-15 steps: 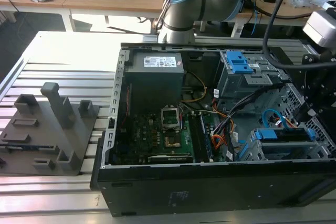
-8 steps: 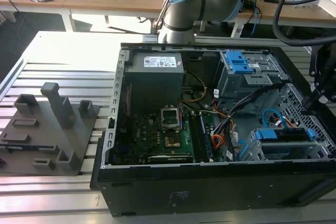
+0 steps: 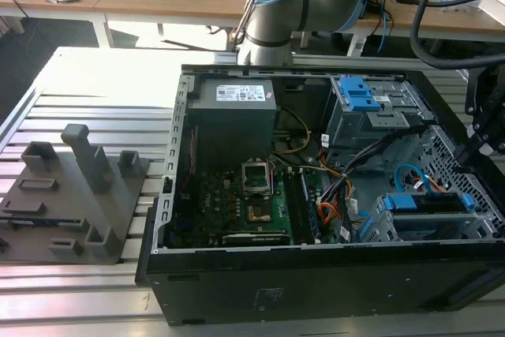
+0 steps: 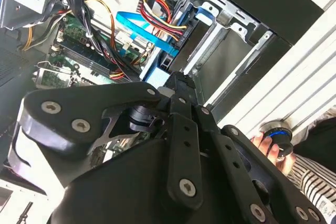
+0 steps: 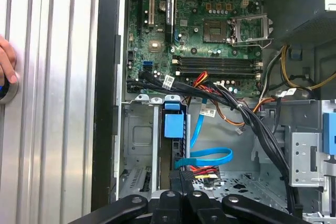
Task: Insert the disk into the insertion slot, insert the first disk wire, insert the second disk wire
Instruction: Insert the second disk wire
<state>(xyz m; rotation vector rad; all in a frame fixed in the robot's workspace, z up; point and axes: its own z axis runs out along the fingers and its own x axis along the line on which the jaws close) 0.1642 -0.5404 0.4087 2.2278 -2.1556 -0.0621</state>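
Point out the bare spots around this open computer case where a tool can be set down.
Free: the ribbed table between the grey fixture block and the case wall. Crowded: inside the case, cables cross between the motherboard and the drive cage.

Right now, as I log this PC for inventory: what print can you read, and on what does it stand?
Power supply label: print too small to read.
White cable tags: print too small to read.
Motherboard markings: too small to quote reliably.
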